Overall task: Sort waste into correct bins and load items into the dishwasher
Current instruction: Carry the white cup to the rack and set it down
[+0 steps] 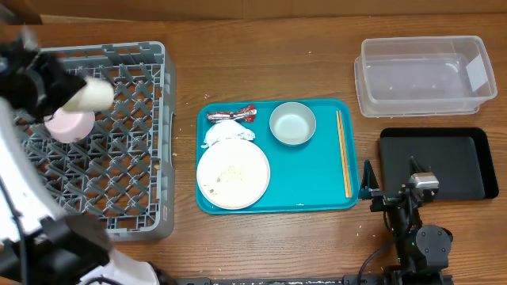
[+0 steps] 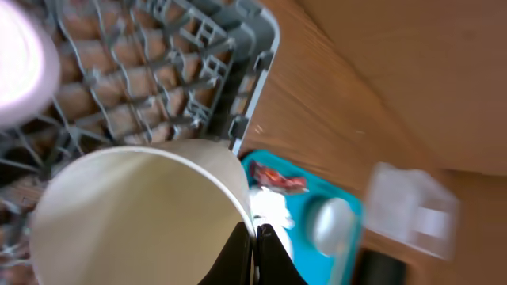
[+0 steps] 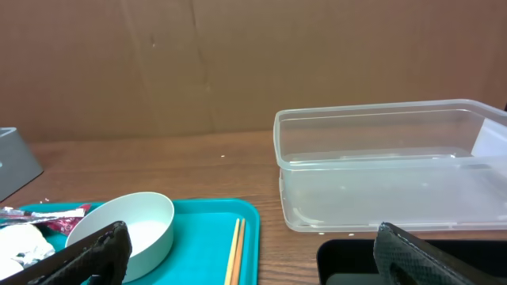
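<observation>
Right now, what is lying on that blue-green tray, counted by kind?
Dishes: 2 (round white plate, bowl)
Rubbish: 2 (red-and-silver wrapper, crumpled napkin)
Chopsticks: 2
Total on the teal tray: 6

Overhead cam: we look straight down, whole table point(image 1: 277, 63) in frame. L wrist cam: close over the dish rack point(image 2: 257, 79), tilted, facing the teal tray point(image 2: 313, 190). R wrist cam: low, near table level, facing the clear tub point(image 3: 388, 166). All three share tray and tub.
</observation>
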`<state>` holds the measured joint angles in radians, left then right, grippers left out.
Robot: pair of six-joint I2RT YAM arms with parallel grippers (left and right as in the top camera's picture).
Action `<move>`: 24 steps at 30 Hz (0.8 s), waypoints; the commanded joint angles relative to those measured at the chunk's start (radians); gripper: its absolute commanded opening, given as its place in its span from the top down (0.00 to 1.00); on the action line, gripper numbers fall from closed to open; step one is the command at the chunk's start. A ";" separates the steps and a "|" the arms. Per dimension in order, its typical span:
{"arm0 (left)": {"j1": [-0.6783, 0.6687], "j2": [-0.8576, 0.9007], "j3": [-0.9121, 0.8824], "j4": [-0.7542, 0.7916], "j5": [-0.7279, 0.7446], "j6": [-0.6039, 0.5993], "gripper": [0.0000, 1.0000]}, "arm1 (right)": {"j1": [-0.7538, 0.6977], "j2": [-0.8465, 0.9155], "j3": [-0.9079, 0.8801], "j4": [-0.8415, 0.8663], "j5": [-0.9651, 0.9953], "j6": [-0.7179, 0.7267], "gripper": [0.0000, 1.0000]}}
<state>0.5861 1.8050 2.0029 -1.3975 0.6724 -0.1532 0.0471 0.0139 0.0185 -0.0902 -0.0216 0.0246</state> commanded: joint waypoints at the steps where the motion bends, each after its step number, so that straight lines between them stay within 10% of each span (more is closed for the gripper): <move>1: 0.143 0.086 -0.109 -0.008 0.402 0.146 0.96 | -0.003 -0.011 -0.010 0.006 0.005 -0.006 0.00; 11: 0.353 0.312 -0.269 -0.106 0.637 0.322 0.96 | -0.003 -0.011 -0.010 0.006 0.005 -0.006 0.01; 24: 0.432 0.386 -0.363 -0.063 0.626 0.266 0.96 | -0.003 -0.011 -0.010 0.006 0.005 -0.006 0.00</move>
<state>0.9977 2.1750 1.6756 -1.4719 1.2781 0.1333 0.0471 0.0139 0.0185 -0.0898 -0.0216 0.0250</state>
